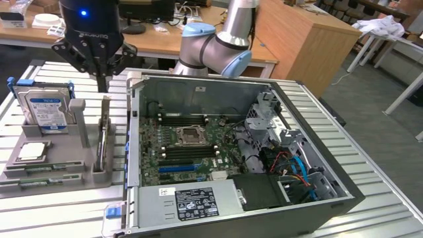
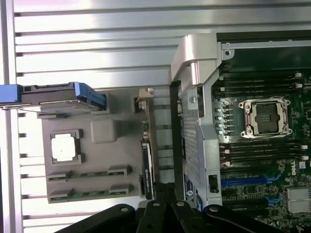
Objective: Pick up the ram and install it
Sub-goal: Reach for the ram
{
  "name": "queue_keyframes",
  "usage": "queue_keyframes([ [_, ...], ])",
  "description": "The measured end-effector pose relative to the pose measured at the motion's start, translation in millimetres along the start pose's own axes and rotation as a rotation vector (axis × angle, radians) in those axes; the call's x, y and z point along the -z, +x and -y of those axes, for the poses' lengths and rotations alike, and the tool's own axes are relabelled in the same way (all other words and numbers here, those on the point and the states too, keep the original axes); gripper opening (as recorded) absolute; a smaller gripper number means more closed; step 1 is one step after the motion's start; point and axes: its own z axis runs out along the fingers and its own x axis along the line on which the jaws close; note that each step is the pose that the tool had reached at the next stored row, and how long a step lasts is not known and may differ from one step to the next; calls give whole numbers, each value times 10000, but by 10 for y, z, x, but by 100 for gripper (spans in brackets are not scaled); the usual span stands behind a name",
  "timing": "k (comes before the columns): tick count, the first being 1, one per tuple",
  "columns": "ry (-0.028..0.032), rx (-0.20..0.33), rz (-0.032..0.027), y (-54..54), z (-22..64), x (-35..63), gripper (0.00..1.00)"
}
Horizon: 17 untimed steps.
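Two ram sticks, thin and green, stand on edge in slots of a grey holder; one ram stick lies beside the other. My gripper hangs above the right side of the holder, shut with nothing in it, well apart from the sticks. To the exterior view's right, the open computer case shows the motherboard with black memory slots on both sides of the CPU socket.
The holder also carries an upright hard drive, a CPU chip and an upright card. The case wall stands between holder and motherboard. Everything rests on a slatted metal table.
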Motion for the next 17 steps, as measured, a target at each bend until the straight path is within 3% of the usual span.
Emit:
queue_keyframes([
  [6, -1, 0, 0, 115, 9, -5, 11],
  [17, 0, 1, 0, 418, 32, -16, 11],
])
